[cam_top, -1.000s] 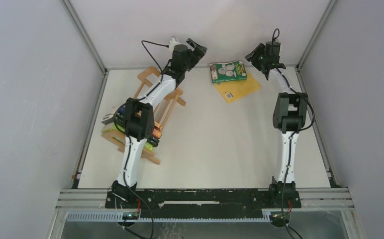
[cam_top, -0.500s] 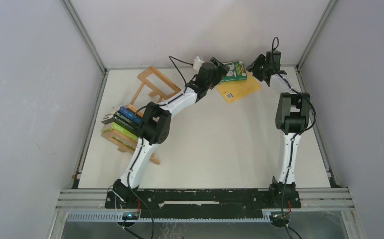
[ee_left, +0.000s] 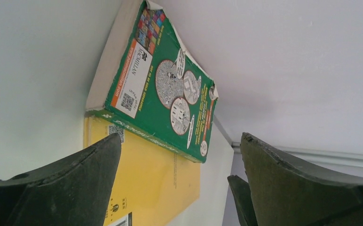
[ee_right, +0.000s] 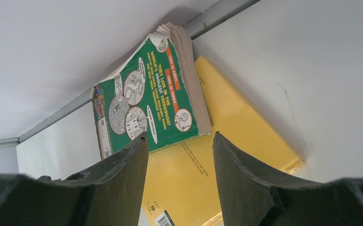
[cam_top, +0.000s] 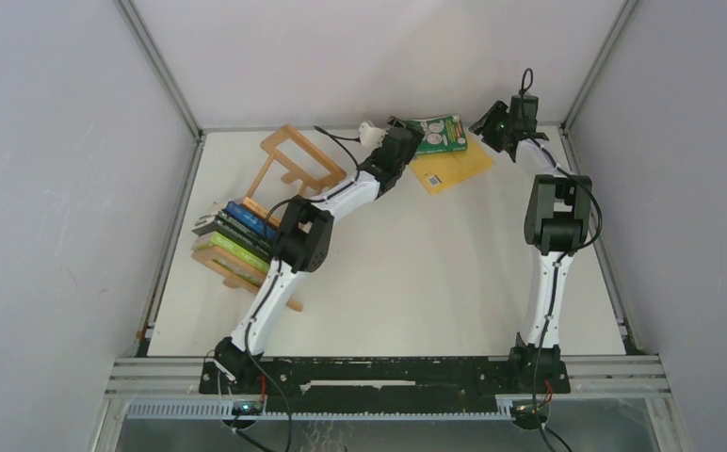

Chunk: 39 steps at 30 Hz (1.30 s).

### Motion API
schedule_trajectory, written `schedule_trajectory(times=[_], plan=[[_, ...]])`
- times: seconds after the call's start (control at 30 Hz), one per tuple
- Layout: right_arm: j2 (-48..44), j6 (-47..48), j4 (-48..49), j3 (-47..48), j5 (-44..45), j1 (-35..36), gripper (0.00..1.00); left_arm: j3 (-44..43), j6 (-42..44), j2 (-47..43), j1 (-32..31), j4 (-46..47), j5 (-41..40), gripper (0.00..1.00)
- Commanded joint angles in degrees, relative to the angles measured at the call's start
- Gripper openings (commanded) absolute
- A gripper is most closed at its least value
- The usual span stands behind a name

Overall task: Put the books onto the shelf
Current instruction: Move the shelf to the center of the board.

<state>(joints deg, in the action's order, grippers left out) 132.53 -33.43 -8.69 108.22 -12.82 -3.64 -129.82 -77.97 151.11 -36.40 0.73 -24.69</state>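
Between left gripper [cam_top: 407, 133] and right gripper [cam_top: 492, 123], green book [cam_top: 438, 135] atop yellow book [cam_top: 456, 169]

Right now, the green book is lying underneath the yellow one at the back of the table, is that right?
No. The green book lies on top of the yellow book, not underneath it; the left wrist view shows this. They are at the back of the table.

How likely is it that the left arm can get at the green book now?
Probably yes. The left pincer is open and faces the green book, which lies on the yellow book; nothing stands between them. The right pincer is close on the other side.
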Motion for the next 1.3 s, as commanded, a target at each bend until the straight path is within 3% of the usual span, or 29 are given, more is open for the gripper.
schedule_trajectory(times=[0.0, 0.87, 1.27], plan=[[-0.5, 0.9, 1.9, 4.4, -1.5, -0.2, 0.60, -4.0, -2.7, 0.2, -0.3, 0.9, -4.6, 1.00], [7.6, 2.3, -3.2, 16.6, -2.1, 0.1, 0.60, -1.7, -1.9, 0.0, 1.3, 3.6, -9.0, 1.00], [11.6, 2.1, -4.8, 21.5, -2.2, 0.3, 0.60, -6.4, -3.1, 4.0, 2.9, 2.2, -7.7, 1.00]])
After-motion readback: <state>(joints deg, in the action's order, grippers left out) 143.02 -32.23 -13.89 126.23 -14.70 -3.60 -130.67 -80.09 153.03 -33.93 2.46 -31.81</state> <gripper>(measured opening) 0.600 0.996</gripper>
